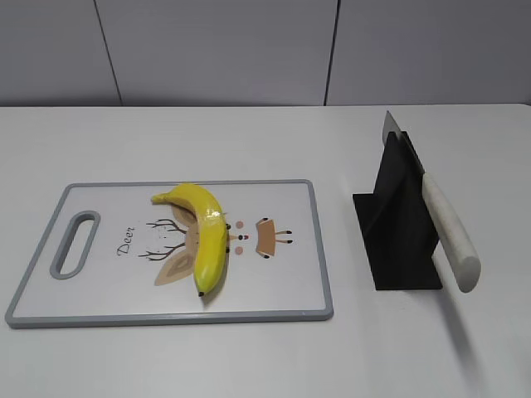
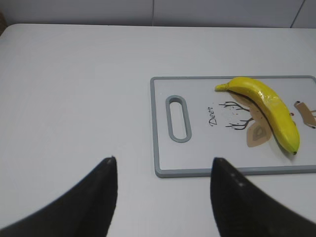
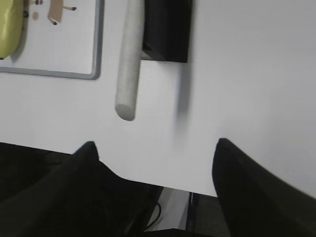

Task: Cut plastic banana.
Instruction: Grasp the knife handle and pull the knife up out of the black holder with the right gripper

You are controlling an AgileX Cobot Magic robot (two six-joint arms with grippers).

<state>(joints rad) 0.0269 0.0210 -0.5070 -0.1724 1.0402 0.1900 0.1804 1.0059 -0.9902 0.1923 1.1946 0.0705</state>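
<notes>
Two grippers are in play, but neither is seen in the exterior view, only in the wrist shots. Biggest thing first: a white table fills most of every picture, backed by a pale grey wall.

On the table's left part a white cutting board with a grey rim is laid flat, its handle slot on the left end and a little deer drawing with the word "Deer" printed in the middle.

To the right of the board, apart from it, a black knife stand is set, and a knife is slotted in it with the blade pointing up and back and the whitish handle sticking out toward the camera past the stand's front edge.

The banana is found lying across the middle of the board, right over the deer, curved, with its stem end toward the back left and its dark tip toward the board's front edge.

The left gripper is held spread wide with nothing between its fingers, hovering over bare table by the board's handle-end corner; the banana is seen well apart from it, further out and to the right.

The right gripper is also spread wide and empty, hanging over the table's near edge. The knife handle's butt end is seen just ahead of it, while the banana is only glimpsed at the far upper left corner, well away.
</notes>
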